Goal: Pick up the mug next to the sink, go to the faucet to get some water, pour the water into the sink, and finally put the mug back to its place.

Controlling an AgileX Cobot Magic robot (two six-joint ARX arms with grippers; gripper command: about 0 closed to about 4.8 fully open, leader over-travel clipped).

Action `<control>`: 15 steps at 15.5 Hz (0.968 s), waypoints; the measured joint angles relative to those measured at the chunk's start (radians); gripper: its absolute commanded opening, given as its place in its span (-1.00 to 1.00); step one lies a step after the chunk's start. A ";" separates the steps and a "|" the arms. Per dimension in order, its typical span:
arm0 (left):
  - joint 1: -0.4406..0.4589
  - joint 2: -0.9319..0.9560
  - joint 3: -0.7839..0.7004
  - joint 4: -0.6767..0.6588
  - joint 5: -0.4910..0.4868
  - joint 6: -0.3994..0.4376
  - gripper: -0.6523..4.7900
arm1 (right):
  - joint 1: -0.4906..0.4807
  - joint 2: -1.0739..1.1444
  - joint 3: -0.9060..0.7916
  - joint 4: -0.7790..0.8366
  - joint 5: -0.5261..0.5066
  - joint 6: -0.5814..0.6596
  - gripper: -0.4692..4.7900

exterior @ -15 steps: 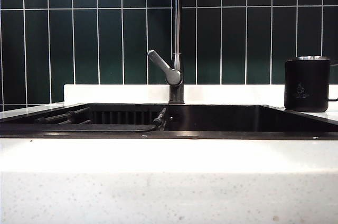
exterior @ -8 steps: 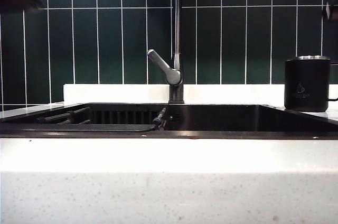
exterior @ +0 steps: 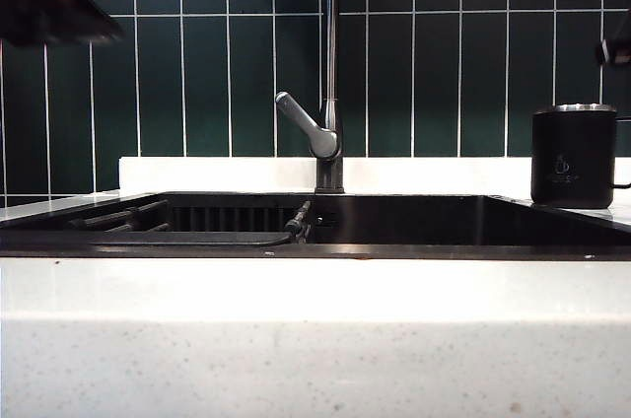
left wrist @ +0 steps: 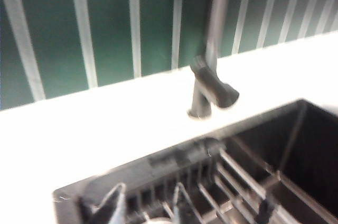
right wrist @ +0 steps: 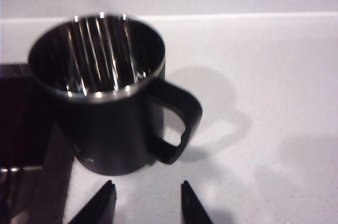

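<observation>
Right gripper [right wrist: 146, 203]: jaws apart, nothing between them, fingertips over bare counter [right wrist: 274, 102] just short of the mug [right wrist: 105, 102]. In the exterior view it only shows as a dark bit at the right edge, above the mug. Mug stands upright on the counter beside the sink [exterior: 414, 221], right side, handle [right wrist: 177, 121] pointing away from the basin.

Left gripper [left wrist: 145, 205]: jaws apart, empty, above the sink's rack [left wrist: 232, 182], faucet [left wrist: 211, 81] beyond it. That view is blurred; the exterior view likely shows it as the dark smear top left.
</observation>
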 measured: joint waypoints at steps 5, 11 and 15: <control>-0.059 0.193 0.083 -0.008 0.024 0.102 -0.33 | 0.000 0.128 0.000 0.152 0.050 0.001 -0.10; -0.064 0.240 0.151 -0.005 0.028 0.120 -0.33 | 0.000 0.321 0.050 0.277 0.079 0.001 -0.10; -0.064 0.240 0.151 -0.005 0.027 0.123 -0.33 | -0.001 0.427 0.155 0.284 0.122 0.001 -0.10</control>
